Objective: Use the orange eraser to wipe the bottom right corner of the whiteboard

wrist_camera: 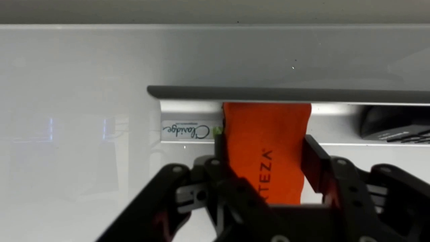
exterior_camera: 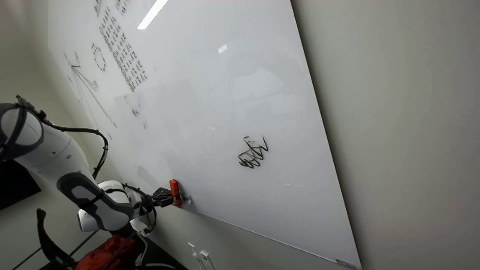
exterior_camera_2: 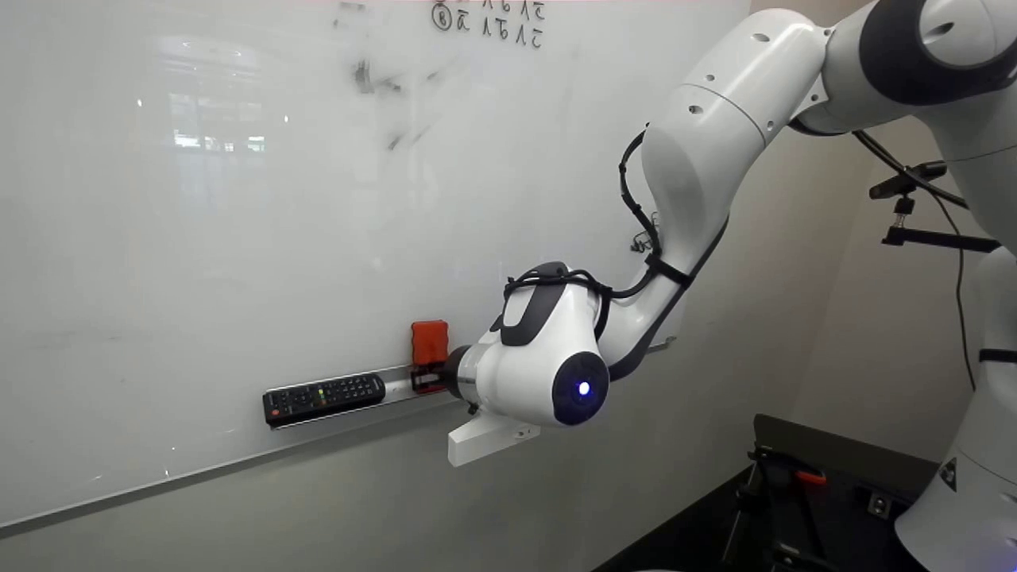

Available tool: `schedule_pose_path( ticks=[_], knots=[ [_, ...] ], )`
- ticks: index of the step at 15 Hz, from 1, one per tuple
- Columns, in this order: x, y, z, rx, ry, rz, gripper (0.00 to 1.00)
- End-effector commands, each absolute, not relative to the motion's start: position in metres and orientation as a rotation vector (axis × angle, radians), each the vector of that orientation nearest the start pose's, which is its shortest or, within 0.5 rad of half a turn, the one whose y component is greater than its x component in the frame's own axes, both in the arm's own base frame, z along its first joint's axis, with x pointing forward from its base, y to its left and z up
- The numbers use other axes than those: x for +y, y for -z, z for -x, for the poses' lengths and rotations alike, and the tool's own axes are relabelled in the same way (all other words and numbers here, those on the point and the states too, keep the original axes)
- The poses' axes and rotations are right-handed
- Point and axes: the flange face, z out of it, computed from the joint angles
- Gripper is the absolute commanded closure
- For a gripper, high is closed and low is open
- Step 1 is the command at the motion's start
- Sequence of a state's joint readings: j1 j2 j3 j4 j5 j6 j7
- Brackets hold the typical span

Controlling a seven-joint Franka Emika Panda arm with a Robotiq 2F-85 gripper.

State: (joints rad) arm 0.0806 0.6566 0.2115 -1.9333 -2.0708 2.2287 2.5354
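Whiteboard (exterior_camera_2: pixel 159 318): an exterior view crops its left side and its top, slicing through rows of handwriting (exterior_camera_2: pixel 493 24).
Marker tray (exterior_camera_2: pixel 399 388): a ledge low on the whiteboard, apparently meant to keep tools at hand.
Black remote control (exterior_camera_2: pixel 324 399): lies lengthwise in the tray with its buttons outward, presumably just stored; the wrist view, which stands upside down, cuts most of it off.
Orange eraser (exterior_camera_2: pixel 429 342): upright at the tray, near the remote control but not touching it. The tray's lip (wrist_camera: pixel 188 92) covers its foot, so whether it bears on the tray floor cannot be told. Its printed face is outward, which probably leaves the wiping side toward the whiteboard; that side is hidden.
Gripper (wrist_camera: pixel 263 144): fingers (wrist_camera: pixel 315 161) pinching the eraser by its two side edges, a hold likely chosen to leave the wiping side free. How hard they squeeze does not show.
Black marker scribble (exterior_camera: pixel 253 153): toward the lower right, well apart from the eraser, unwiped and probably the target; whole in an exterior view; from elsewhere a cable (exterior_camera_2: pixel 624 171) masks part of it.
Franka Panda arm (exterior_camera_2: pixel 715 143): in an exterior view it reaches in from the right, hiding a stretch of tray, its upper joints cropped.
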Motion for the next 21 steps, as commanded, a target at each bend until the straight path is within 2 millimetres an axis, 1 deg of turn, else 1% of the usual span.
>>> schedule_pose_path(
  ticks=[1,4,8,12,17,21],
  knots=[
    [0.148,-0.157,-0.587,0.729,1.9,2.802,0.7],
    [0.149,-0.164,-0.573,0.684,1.927,2.8,0.7],
    [0.145,-0.182,-0.544,0.624,1.965,2.818,0.7],
    [0.13,-0.209,-0.517,0.604,2.002,2.828,0.7],
    [0.103,-0.246,-0.487,0.597,2.016,2.842,0.7],
    [0.091,-0.271,-0.468,0.485,1.964,2.921,0.7]
  ],
)
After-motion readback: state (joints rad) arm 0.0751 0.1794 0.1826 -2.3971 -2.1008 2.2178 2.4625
